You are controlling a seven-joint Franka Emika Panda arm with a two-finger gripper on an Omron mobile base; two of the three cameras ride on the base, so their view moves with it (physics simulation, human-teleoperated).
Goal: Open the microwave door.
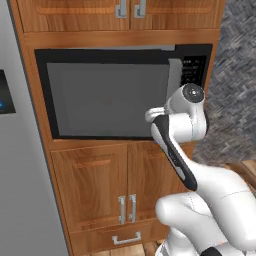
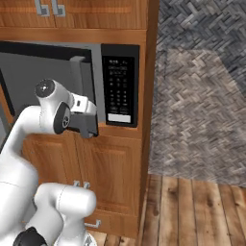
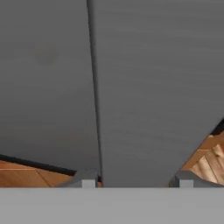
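Observation:
The microwave (image 1: 122, 52) is built into a wooden cabinet, and its black keypad panel (image 2: 120, 89) sits at the right. The microwave door (image 1: 105, 97) has a black frame and a grey window, and it stands slightly ajar at its handle side. Its vertical grey bar handle (image 2: 85, 77) juts out from the front. In the hand view the handle (image 3: 144, 87) runs between my two fingertips, with the door window (image 3: 43, 87) to its left. My gripper (image 3: 136, 183) is shut on the lower part of the handle (image 1: 174, 75). The gripper's white body (image 2: 91, 126) shows beside the keypad.
A grey fridge panel (image 1: 20, 175) stands left of the cabinet. Wooden cabinet doors (image 1: 90, 185) and a drawer (image 1: 125, 239) lie below the microwave, with more doors (image 1: 75, 10) above. To the right are a woven grey wall (image 2: 202, 72) and a wooden floor (image 2: 192, 211).

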